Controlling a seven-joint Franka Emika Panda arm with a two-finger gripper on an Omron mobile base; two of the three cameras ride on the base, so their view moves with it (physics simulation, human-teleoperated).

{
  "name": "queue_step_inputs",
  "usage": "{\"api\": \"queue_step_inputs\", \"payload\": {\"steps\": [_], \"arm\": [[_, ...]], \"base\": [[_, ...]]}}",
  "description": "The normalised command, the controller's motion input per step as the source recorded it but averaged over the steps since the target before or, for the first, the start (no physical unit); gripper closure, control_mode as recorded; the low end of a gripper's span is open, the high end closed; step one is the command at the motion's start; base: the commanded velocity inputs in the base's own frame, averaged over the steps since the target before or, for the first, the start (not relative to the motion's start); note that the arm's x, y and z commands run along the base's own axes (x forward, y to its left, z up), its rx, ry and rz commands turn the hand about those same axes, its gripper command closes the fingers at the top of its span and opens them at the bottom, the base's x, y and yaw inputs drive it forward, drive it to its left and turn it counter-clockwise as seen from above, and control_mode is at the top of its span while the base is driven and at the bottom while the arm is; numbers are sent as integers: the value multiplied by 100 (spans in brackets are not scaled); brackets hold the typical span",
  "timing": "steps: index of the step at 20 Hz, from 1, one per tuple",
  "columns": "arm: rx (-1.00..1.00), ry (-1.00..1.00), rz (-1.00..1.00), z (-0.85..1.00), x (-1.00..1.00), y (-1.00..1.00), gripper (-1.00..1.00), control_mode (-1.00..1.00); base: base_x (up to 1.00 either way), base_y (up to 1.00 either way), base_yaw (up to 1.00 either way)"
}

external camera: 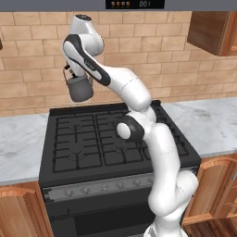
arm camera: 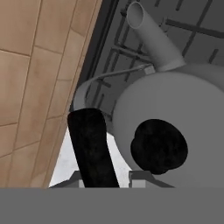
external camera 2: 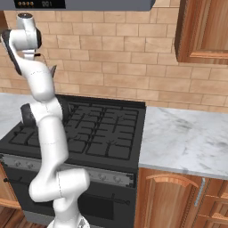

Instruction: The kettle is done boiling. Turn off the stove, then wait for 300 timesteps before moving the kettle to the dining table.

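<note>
Kettle lifted clear of the stove, carry to the table is the step in hand.

The stove [external camera: 92, 139] lies nearest, its grates bare; above its back edge, against the brick wall [external camera: 28, 55], the kettle [external camera: 79, 89] hangs in the air under the gripper [external camera: 70, 73]. The jaws stand almost closed, apparently pinching the thin handle [arm camera: 89, 148], though the hand view is crowded. Next, I judge, the arm must swing away level toward the dining table, without tipping the kettle.

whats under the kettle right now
The kettle hangs in the air from the gripper, shut on its handle. Below it lie the stove's black grates, with the brick wall behind. The burner directly beneath cannot be made out.
</note>
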Motion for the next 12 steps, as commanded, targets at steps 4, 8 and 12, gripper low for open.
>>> {"api": "queue_step_inputs", "payload": {"steps": [4, 8, 12], "arm": [[2, -6, -10, 0, -92, -28, 100, -100], [4, 0, -10, -8, -91, -20, 100, -100], [6, 0, -11, -5, -99, -21, 100, -100]], "base": [[0, 0, 0], [0, 0, 0], [0, 0, 0]]}}
